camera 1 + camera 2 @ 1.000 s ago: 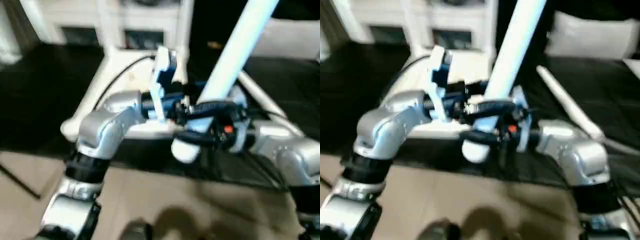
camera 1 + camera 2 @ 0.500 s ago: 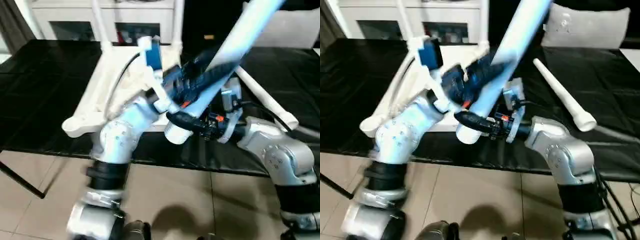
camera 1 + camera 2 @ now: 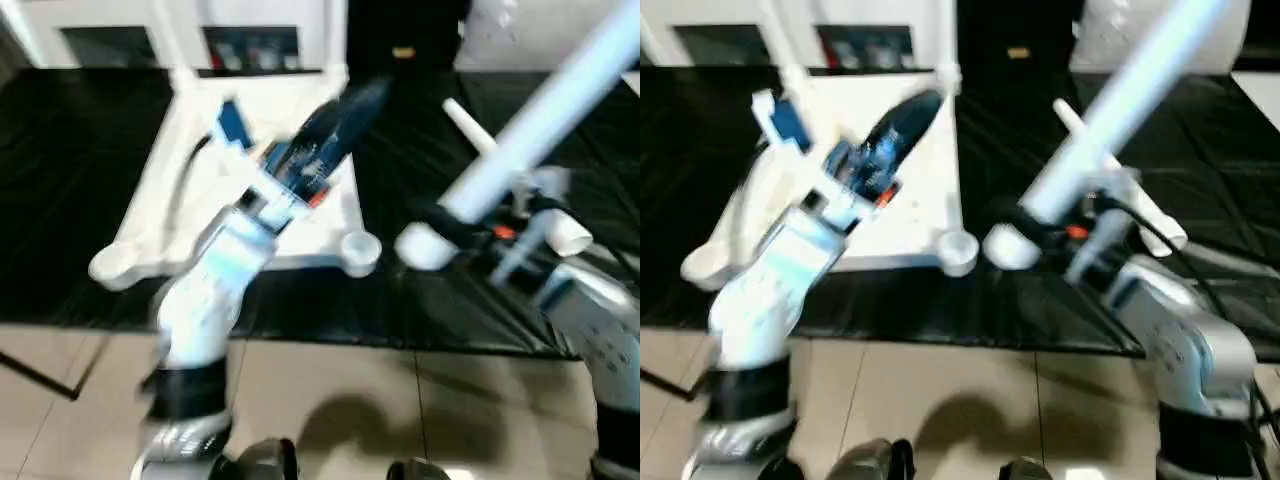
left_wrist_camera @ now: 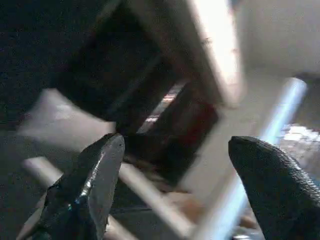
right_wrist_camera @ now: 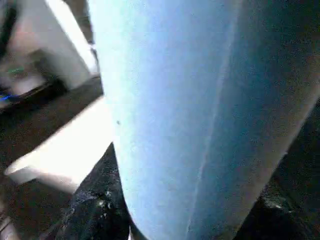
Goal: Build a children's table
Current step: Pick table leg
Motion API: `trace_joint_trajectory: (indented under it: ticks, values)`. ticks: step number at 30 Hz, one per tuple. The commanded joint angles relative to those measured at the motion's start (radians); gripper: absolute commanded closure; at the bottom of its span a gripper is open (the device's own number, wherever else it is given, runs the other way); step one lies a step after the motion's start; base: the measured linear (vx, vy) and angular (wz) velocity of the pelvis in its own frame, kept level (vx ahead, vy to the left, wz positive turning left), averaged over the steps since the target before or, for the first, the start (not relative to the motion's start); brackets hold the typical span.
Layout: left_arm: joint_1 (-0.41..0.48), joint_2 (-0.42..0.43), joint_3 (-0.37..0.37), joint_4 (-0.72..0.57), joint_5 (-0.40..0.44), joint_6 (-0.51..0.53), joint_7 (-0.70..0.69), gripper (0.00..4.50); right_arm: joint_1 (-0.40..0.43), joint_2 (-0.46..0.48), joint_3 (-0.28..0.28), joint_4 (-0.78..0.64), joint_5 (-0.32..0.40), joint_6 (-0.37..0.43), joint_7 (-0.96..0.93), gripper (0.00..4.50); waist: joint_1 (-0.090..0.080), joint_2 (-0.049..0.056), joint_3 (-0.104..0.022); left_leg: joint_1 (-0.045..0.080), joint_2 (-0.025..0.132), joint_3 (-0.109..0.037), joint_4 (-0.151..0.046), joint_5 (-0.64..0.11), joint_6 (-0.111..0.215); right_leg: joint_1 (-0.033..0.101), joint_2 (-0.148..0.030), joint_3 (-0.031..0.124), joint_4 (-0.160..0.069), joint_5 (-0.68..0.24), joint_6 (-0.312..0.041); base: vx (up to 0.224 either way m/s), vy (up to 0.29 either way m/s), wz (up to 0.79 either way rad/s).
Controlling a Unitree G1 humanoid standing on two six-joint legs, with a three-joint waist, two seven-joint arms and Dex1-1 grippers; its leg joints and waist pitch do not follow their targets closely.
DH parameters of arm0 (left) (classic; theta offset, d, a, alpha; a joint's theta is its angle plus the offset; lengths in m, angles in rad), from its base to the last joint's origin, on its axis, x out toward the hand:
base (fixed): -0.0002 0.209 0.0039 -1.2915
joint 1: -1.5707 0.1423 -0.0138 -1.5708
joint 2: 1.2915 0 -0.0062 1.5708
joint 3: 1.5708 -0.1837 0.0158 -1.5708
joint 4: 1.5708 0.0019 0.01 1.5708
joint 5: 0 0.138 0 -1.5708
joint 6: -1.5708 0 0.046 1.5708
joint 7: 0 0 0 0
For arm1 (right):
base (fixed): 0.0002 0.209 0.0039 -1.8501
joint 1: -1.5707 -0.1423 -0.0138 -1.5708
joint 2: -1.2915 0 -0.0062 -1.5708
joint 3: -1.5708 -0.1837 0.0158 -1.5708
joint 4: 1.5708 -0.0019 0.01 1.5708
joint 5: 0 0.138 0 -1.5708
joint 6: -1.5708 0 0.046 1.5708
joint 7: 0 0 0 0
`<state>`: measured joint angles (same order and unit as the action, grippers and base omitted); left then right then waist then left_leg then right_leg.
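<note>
No writing or label could be read anywhere. Nearest the camera, the right end effector [image 3: 470,232] was pinched around a white leg [image 3: 530,135] close to its wide end, which hung over the black table [image 3: 60,200], short of its front edge; from there the leg slanted up and away toward the far right. In the right wrist view the leg [image 5: 200,110] stood between that end effector's dark fingers [image 5: 95,210], pressed against them. A little farther in, the left end effector [image 3: 345,110] hovered over the white top [image 3: 190,180], which lay upside down on the table with a round corner socket [image 3: 360,250] at its near right corner, just beside the held leg's wide end but apart from it. The left wrist view showed its two fingers [image 4: 85,185] spread wide with nothing between them. Behind the right arm a second leg [image 3: 465,125] lay flat on the table, well right of the top. Farthest back stood a white cabinet [image 3: 250,40]. A second ago both end effectors had been crowded together at the leg's lower part in front of the top; since then the left one had let go and swung away over the top, and the leg, carried by the right one alone, had shifted to the right.
</note>
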<state>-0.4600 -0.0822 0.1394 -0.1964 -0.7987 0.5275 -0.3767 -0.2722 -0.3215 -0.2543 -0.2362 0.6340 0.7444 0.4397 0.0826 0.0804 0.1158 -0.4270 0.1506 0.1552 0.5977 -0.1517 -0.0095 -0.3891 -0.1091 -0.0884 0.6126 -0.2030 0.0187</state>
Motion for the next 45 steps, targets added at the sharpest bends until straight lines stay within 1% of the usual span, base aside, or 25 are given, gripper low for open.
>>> trace_joint_trajectory:
  ticks: [1, 3, 4, 5, 6, 7, 9, 11, 13, 15, 17, 18, 19, 21, 23, 25, 28, 30, 33, 35, 36, 37, 38, 43, 45]
  values:
    - [0.029, 0.019, -0.005, -0.040, 0.088, -0.027, 0.058, 0.67, -0.006, 0.033, -0.016, -0.048, 0.013, 0.015, -0.073, 2.57, -0.002, -0.027, -0.099, 0.019, 0.058, -0.021, -0.054, -0.012, 0.101, 0.049, -0.046, 0.046, -0.049, 0.080, -0.234, 0.058, -0.002, -0.04]
    - [0.041, 0.029, -0.007, -0.043, 0.127, -0.037, 0.077, 0.67, -0.006, 0.043, -0.009, -0.056, 0.001, 0.004, -0.089, 2.57, 0.001, -0.031, -0.108, 0.019, 0.055, -0.016, -0.038, 0.087, 0.164, 0.045, -0.041, 0.046, -0.036, 0.173, -0.254, 0.000, 0.000, 0.00]
    - [0.052, 0.043, -0.008, -0.043, 0.171, -0.043, 0.108, 0.67, -0.006, 0.055, 0.005, -0.060, -0.031, -0.030, -0.111, 2.57, 0.002, -0.028, -0.107, 0.018, 0.056, -0.016, -0.037, 0.096, 0.177, 0.041, -0.039, 0.045, -0.036, 0.177, -0.257, 0.000, 0.000, 0.00]
    - [0.058, 0.051, -0.007, -0.041, 0.197, -0.048, 0.128, 0.67, -0.006, 0.063, 0.014, -0.058, -0.058, -0.053, -0.130, 2.57, 0.001, -0.033, -0.099, 0.017, 0.060, -0.013, -0.041, 0.076, 0.188, 0.036, -0.040, 0.045, -0.040, 0.132, -0.253, 0.000, 0.000, 0.00]
    - [0.073, 0.071, -0.002, -0.043, 0.226, -0.045, 0.165, 0.67, -0.002, 0.062, 0.048, -0.043, -0.162, -0.105, -0.188, 2.57, 0.000, -0.033, -0.095, 0.020, 0.064, -0.010, -0.045, 0.028, 0.169, 0.033, -0.042, 0.044, -0.047, 0.048, -0.240, 0.000, 0.000, 0.00]
    - [0.082, 0.083, -0.003, -0.047, 0.243, -0.048, 0.178, 0.67, -0.002, 0.057, 0.054, -0.032, -0.191, -0.078, -0.228, 2.57, -0.002, -0.033, -0.091, 0.021, 0.062, -0.008, -0.049, 0.001, 0.154, 0.033, -0.039, 0.044, -0.052, 0.004, -0.233, 0.000, 0.000, 0.00]
    - [0.091, 0.092, -0.005, -0.053, 0.257, -0.051, 0.189, 0.67, -0.002, 0.057, 0.052, -0.024, -0.205, -0.044, -0.264, 2.57, -0.001, -0.028, -0.085, 0.032, 0.065, -0.006, -0.062, -0.113, 0.081, 0.030, -0.040, 0.050, -0.066, -0.142, -0.208, 0.000, 0.000, 0.00]
    - [0.124, 0.108, -0.019, -0.067, 0.312, -0.062, 0.220, 0.67, -0.004, 0.069, 0.015, 0.002, -0.218, 0.017, -0.360, 2.57, -0.002, -0.038, -0.082, 0.032, 0.067, -0.006, -0.070, -0.152, 0.049, 0.029, -0.040, 0.055, -0.069, -0.189, -0.185, 0.000, 0.000, 0.00]
    - [0.145, 0.103, -0.014, -0.073, 0.329, -0.064, 0.242, 0.67, -0.006, 0.050, 0.014, 0.024, -0.216, 0.119, -0.394, 2.57, -0.006, -0.035, -0.081, 0.037, 0.069, -0.007, -0.076, -0.176, 0.015, 0.024, -0.032, 0.057, -0.070, -0.203, -0.161, 0.000, 0.000, 0.00]
    - [0.148, 0.100, -0.013, -0.069, 0.341, -0.074, 0.256, 0.67, -0.011, 0.052, 0.017, 0.043, -0.228, 0.109, -0.390, 2.57, -0.008, -0.039, -0.080, 0.040, 0.066, -0.006, -0.081, -0.253, -0.035, 0.022, -0.035, 0.061, -0.078, -0.231, -0.132, 0.000, 0.000, 0.00]
    - [0.146, 0.103, -0.018, -0.066, 0.349, -0.080, 0.261, 0.67, -0.012, 0.073, -0.004, 0.041, -0.211, 0.102, -0.388, 2.57, -0.009, -0.043, -0.078, 0.035, 0.065, -0.006, -0.084, -0.270, -0.045, 0.022, -0.038, 0.063, -0.080, -0.231, -0.115, 0.000, 0.000, 0.00]
    - [0.147, 0.105, -0.023, -0.063, 0.357, -0.086, 0.264, 0.67, -0.021, 0.112, -0.042, 0.028, -0.161, 0.107, -0.399, 2.57, -0.010, -0.049, -0.081, 0.038, 0.063, -0.003, -0.082, -0.278, -0.042, 0.019, -0.040, 0.066, -0.083, -0.245, -0.110, 0.000, 0.000, 0.00]
    - [0.147, 0.105, -0.027, -0.060, 0.363, -0.090, 0.265, 0.67, -0.024, 0.116, -0.039, 0.022, -0.166, 0.066, -0.391, 2.57, -0.011, -0.049, -0.079, 0.036, 0.062, -0.003, -0.082, -0.279, -0.036, 0.019, -0.043, 0.067, -0.083, -0.254, -0.109, 0.000, 0.000, 0.00]
    - [0.152, 0.101, -0.032, -0.061, 0.372, -0.095, 0.270, 0.67, -0.027, 0.118, -0.015, 0.029, -0.198, -0.078, -0.356, 2.57, -0.011, -0.047, -0.083, 0.037, 0.065, -0.002, -0.081, -0.281, -0.043, 0.016, -0.043, 0.067, -0.087, -0.277, -0.099, 0.000, 0.000, 0.00]
    - [0.154, 0.099, -0.033, -0.063, 0.375, -0.095, 0.273, 0.67, -0.027, 0.113, -0.008, 0.028, -0.206, -0.094, -0.349, 2.57, -0.011, -0.047, -0.082, 0.037, 0.066, -0.001, -0.082, -0.273, -0.042, 0.015, -0.041, 0.067, -0.086, -0.264, -0.098, 0.000, 0.000, 0.00]
    - [0.155, 0.095, -0.034, -0.063, 0.380, -0.097, 0.277, 0.67, -0.045, 0.173, -0.066, 0.024, -0.125, -0.056, -0.375, 2.57, -0.013, -0.046, -0.084, 0.037, 0.063, 0.000, -0.081, -0.263, -0.031, 0.014, -0.038, 0.067, -0.083, -0.243, -0.109, 0.000, 0.000, 0.00]
    - [0.157, 0.093, -0.034, -0.061, 0.386, -0.105, 0.281, 0.67, -0.071, 0.271, -0.130, -0.002, -0.043, -0.097, -0.400, 2.57, -0.020, -0.046, -0.089, 0.035, 0.063, -0.001, -0.080, -0.252, -0.012, 0.016, -0.040, 0.066, -0.080, -0.222, -0.130, 0.000, 0.000, 0.00]
    - [0.158, 0.093, -0.035, -0.061, 0.387, -0.106, 0.282, 0.67, -0.074, 0.280, -0.133, -0.005, -0.038, -0.108, -0.401, 2.57, -0.021, -0.046, -0.092, 0.034, 0.063, 0.000, -0.079, -0.218, -0.009, 0.018, -0.035, 0.063, -0.075, -0.171, -0.139, 0.000, 0.000, 0.00]
    - [0.175, 0.112, -0.055, -0.067, 0.425, -0.085, 0.298, 0.67, -0.092, 0.304, -0.140, 0.003, -0.006, -0.202, -0.398, 2.57, -0.021, -0.044, -0.095, 0.035, 0.063, 0.004, -0.076, -0.211, -0.004, 0.017, -0.037, 0.064, -0.073, -0.160, -0.139, 0.000, 0.000, 0.00]
    - [0.178, 0.116, -0.060, -0.067, 0.436, -0.077, 0.305, 0.67, -0.097, 0.311, -0.146, 0.004, 0.002, -0.212, -0.399, 2.57, -0.020, -0.044, -0.095, 0.036, 0.063, 0.004, -0.075, -0.207, 0.001, 0.017, -0.036, 0.064, -0.074, -0.165, -0.134, 0.000, 0.000, 0.00]
    - [0.180, 0.124, -0.069, -0.063, 0.456, -0.062, 0.317, 0.67, -0.096, 0.298, -0.133, 0.009, -0.040, -0.204, -0.419, 2.57, -0.020, -0.040, -0.095, 0.036, 0.062, 0.004, -0.075, -0.207, 0.000, 0.018, -0.036, 0.064, -0.074, -0.166, -0.134, 0.000, 0.000, 0.00]
    - [0.182, 0.129, -0.076, -0.060, 0.471, -0.065, 0.321, 0.67, -0.090, 0.284, -0.120, 0.006, -0.039, -0.142, -0.408, 2.57, -0.021, -0.041, -0.095, 0.037, 0.062, 0.004, -0.076, -0.206, -0.008, 0.017, -0.031, 0.063, -0.074, -0.168, -0.129, 0.000, 0.000, 0.00]
    - [0.190, 0.140, -0.087, -0.058, 0.496, -0.080, 0.320, 0.67, -0.055, 0.241, -0.061, -0.011, -0.090, -0.089, -0.380, 2.57, -0.019, -0.041, -0.096, 0.039, 0.062, 0.002, -0.076, -0.201, -0.011, 0.019, -0.028, 0.063, -0.073, -0.161, -0.124, 0.000, 0.000, 0.00]
    - [0.209, 0.173, -0.109, -0.043, 0.544, -0.096, 0.312, 0.67, 0.009, 0.173, 0.019, -0.021, -0.170, -0.105, -0.349, 2.57, -0.015, -0.046, -0.096, 0.035, 0.061, 0.003, -0.076, -0.217, -0.024, 0.021, -0.035, 0.066, -0.079, -0.185, -0.116, 0.000, 0.000, 0.00]
    - [0.223, 0.188, -0.113, -0.037, 0.563, -0.109, 0.309, 0.67, 0.039, 0.145, 0.036, -0.022, -0.195, -0.116, -0.351, 2.57, -0.015, -0.051, -0.092, 0.031, 0.058, 0.007, -0.075, -0.229, -0.004, 0.022, -0.046, 0.071, -0.084, -0.218, -0.120, 0.000, 0.000, 0.00]
